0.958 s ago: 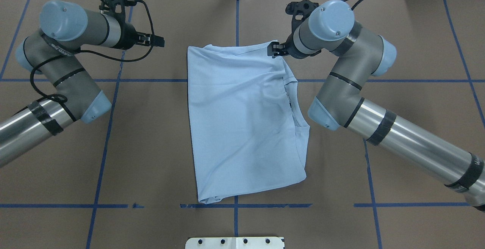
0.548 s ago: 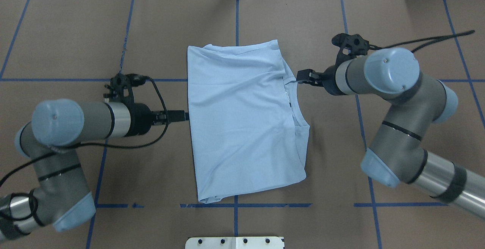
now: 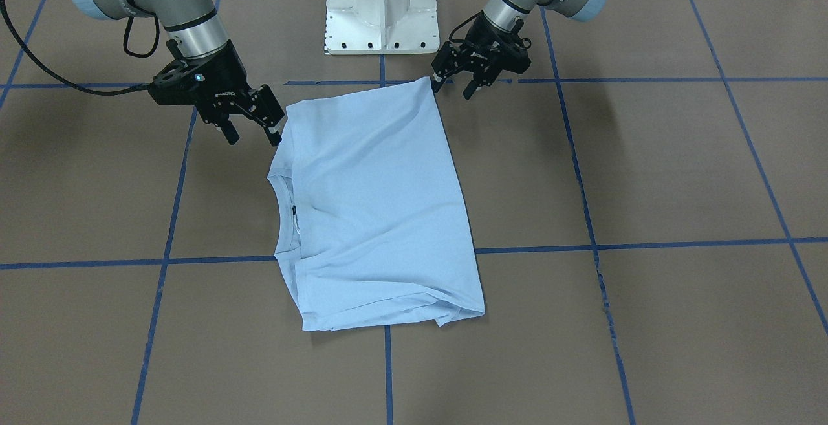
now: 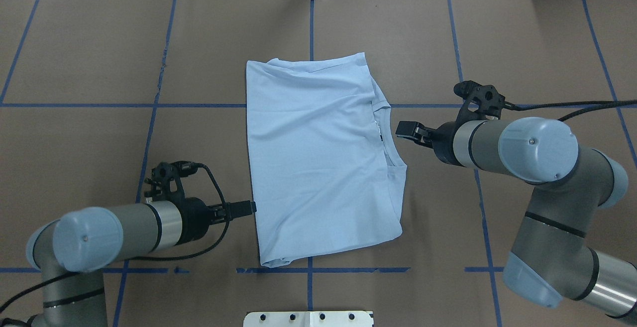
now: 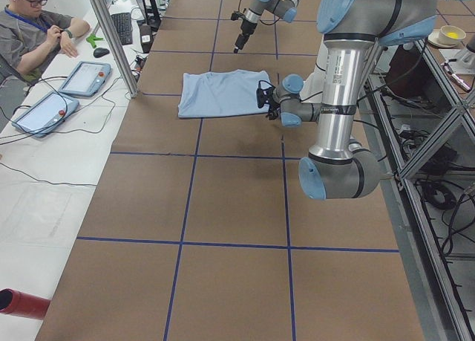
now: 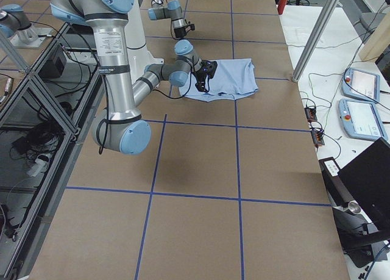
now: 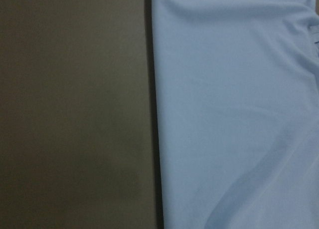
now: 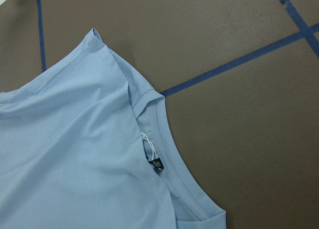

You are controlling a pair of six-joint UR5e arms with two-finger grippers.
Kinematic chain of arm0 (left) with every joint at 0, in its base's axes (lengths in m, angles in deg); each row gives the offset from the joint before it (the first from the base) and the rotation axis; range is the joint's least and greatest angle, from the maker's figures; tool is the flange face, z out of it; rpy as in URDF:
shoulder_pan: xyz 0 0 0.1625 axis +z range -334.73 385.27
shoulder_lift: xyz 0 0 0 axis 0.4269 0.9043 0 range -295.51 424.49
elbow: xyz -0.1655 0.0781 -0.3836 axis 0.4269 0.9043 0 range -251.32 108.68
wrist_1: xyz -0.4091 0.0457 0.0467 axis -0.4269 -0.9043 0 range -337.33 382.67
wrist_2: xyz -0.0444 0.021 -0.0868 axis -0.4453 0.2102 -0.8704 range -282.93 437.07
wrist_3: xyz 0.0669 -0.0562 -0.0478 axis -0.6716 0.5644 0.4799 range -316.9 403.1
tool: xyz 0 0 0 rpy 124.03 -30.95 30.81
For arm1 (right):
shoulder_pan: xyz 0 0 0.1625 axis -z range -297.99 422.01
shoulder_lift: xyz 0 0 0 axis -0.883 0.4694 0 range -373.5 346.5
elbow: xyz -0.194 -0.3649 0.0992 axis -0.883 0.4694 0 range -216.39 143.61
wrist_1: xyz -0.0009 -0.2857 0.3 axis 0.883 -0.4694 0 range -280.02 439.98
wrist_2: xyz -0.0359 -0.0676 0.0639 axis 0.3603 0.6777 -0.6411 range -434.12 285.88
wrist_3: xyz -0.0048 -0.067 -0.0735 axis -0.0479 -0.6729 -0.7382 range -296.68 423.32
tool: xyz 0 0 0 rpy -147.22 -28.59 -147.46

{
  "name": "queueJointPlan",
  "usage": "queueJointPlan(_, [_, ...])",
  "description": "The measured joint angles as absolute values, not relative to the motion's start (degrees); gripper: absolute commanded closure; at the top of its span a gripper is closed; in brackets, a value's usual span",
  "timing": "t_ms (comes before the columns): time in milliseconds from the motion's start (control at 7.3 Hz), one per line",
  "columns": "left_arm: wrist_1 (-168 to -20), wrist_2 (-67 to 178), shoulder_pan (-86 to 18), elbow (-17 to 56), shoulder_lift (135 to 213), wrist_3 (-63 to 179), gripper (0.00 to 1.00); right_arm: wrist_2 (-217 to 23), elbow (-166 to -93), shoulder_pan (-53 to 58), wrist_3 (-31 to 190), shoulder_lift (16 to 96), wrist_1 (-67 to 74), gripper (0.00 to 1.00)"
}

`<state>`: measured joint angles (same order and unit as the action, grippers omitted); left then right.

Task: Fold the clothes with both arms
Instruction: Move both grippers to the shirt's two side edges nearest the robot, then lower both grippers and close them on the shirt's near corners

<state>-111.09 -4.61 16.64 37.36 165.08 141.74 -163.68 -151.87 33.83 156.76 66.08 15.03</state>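
Brown-covered table (image 4: 79,43) carries the light blue T-shirt (image 4: 318,167), which lies flat on it, folded to a rough rectangle. The left arm (image 4: 114,232) reaches in on the T-shirt's side opposite the neck, the right arm (image 4: 537,153) on its neck side. Left gripper (image 3: 451,88): jaws spread, nothing held, at the T-shirt's edge opposite the neck, toward the robot-side corner. The fingertips are still a little above the fabric. Right gripper (image 3: 252,134): jaws spread, empty, well above the table near the T-shirt's neck-side edge, not touching it. The collar (image 8: 173,156) opens toward the right gripper, rib facing up. A small dark label (image 8: 158,164) sits inside the collar.
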Motion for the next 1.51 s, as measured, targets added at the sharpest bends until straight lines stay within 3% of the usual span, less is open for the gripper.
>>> queueJointPlan(411, [-107.86, -1.76, 21.58, 36.41, 167.67, 150.41, 0.33, -163.12, -152.07, 34.35, 157.23, 66.16, 15.03, 0.0])
queueJointPlan(685, [-107.64, -1.68, 22.1, 35.94, 168.99, 151.44, 0.41, -163.06, -152.07, 34.43, 157.25, 66.13, 15.03, 0.0])
queueJointPlan(1506, [-107.66, -0.67, 21.01, 35.74, 170.14, 152.0, 0.36, -162.15, -151.88, 35.19, 157.27, 65.84, 15.03, 0.0])
